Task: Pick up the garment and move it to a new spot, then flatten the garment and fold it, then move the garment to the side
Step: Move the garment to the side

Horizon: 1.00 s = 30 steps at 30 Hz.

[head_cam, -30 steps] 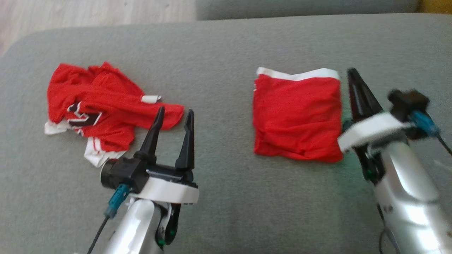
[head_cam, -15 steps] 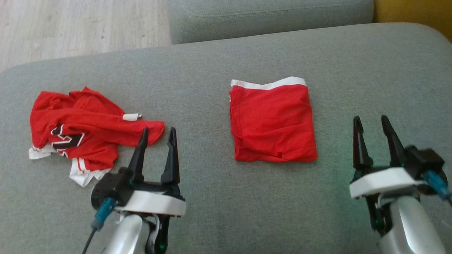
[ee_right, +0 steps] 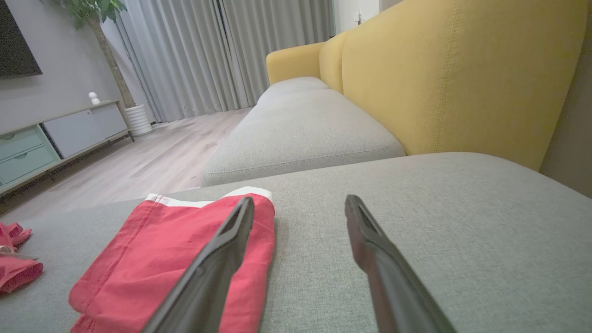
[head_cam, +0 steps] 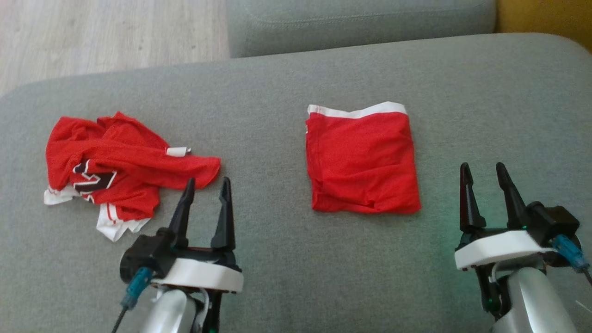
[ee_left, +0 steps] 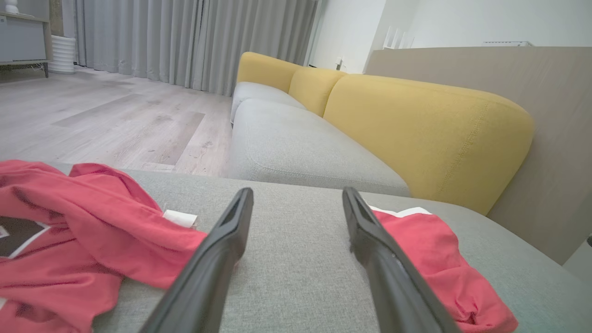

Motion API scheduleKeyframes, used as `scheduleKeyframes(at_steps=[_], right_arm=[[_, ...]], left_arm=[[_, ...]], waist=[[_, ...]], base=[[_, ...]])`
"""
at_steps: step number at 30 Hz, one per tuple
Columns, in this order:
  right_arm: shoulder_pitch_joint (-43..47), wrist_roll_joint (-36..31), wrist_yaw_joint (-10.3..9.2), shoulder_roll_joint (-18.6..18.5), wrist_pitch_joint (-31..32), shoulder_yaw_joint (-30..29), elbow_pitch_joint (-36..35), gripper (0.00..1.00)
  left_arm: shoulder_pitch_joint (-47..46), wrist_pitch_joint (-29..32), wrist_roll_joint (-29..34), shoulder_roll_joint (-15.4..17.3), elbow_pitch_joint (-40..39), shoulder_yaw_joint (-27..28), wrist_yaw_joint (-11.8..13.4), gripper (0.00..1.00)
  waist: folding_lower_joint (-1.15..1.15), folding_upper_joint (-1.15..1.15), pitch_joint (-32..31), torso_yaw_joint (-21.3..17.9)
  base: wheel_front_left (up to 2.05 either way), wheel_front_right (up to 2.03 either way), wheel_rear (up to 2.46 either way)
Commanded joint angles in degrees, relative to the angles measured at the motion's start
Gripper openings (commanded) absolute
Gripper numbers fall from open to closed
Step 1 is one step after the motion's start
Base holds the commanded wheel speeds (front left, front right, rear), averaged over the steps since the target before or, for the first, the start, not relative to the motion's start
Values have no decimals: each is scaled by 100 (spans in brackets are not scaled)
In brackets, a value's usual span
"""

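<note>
From my head, the folded red shorts (head_cam: 363, 162) lie flat on the grey sofa cushion (head_cam: 286, 277), ahead of and between my left claw (head_cam: 206, 192) and right claw (head_cam: 483, 178), both open and empty. That garment looks finished to me.

At my left wrist, the crumpled red jersey (ee_left: 92, 231) lies just beside my open claw, unfolded and probably next.

At my right wrist, the shorts lie near, apart from the claw.

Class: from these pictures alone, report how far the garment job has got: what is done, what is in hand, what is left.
Done: the folded red garment lies as a flat rectangle on the grey cushion.
In hand: nothing; the left gripper and right gripper hover open and empty.
Left: the crumpled red jersey near the left gripper is unfolded, so it is probably the next piece.
</note>
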Motion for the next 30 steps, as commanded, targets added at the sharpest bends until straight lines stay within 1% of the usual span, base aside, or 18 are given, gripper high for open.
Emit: scheduleKeyframes(at_steps=[1, 5, 9, 13, 16, 22, 24, 25, 26, 27, 28, 30], right_arm=[[-220, -79, -4, -12, -63, 114, -106, 100], [-473, -214, -4, -11, 4, 67, 53, 100], [-833, -220, -4, -11, 270, 98, 343, 100], [-1215, 14, -4, -11, 703, 163, 902, 100], [-1486, 217, -4, -11, 879, 160, 1314, 100], [-1910, 421, -4, -11, 1003, 197, 2062, 100], [-2016, 352, -4, -11, 997, 265, 2293, 100], [-2059, 307, -4, -16, 980, 298, 2398, 83], [-2101, 249, -4, -31, 945, 335, 2488, 5], [-2101, 249, -4, -31, 945, 335, 2488, 5], [-2173, 145, -4, -53, 851, 411, 2641, 0], [-2211, 97, -4, -67, 799, 439, 2704, 0]], left_arm=[[-165, -30, 56, 15, -212, 94, 15, 100], [-294, -30, 73, 15, -270, 0, 28, 100], [-443, -31, 99, 15, -291, -110, 30, 100], [-603, -31, 90, 15, -296, -247, 36, 100], [-717, -31, 59, 15, -289, -400, 49, 100], [-866, -31, 28, 15, -284, -552, 100, 100], [-875, -31, 17, 15, -290, -564, 117, 100], [-874, -31, 15, 15, -290, -567, 126, 100], [-873, -31, 12, 15, -290, -569, 134, 100], [-873, -31, 12, 15, -290, -569, 134, 100], [-872, -31, 14, 15, -291, -570, 151, 100], [-873, -31, 20, 15, -294, -567, 155, 100]], waist=[[0, 0, 67, 58], [0, 0, 293, 177], [0, 0, 578, 328], [0, 0, 828, 503], [0, 0, 970, 667], [0, 0, 1116, 875], [0, 0, 1113, 903], [0, 0, 1105, 912], [0, 0, 1096, 917], [0, 0, 1096, 917], [0, 0, 1067, 907], [0, 0, 1046, 889]], base=[[0, 0, 0], [0, 0, 0], [0, 0, 0], [0, 0, 0], [0, 0, 0], [0, 0, 0], [0, 0, 0], [0, 0, 0], [0, 0, 0], [0, 0, 0], [0, 0, 0], [0, 0, 0]])
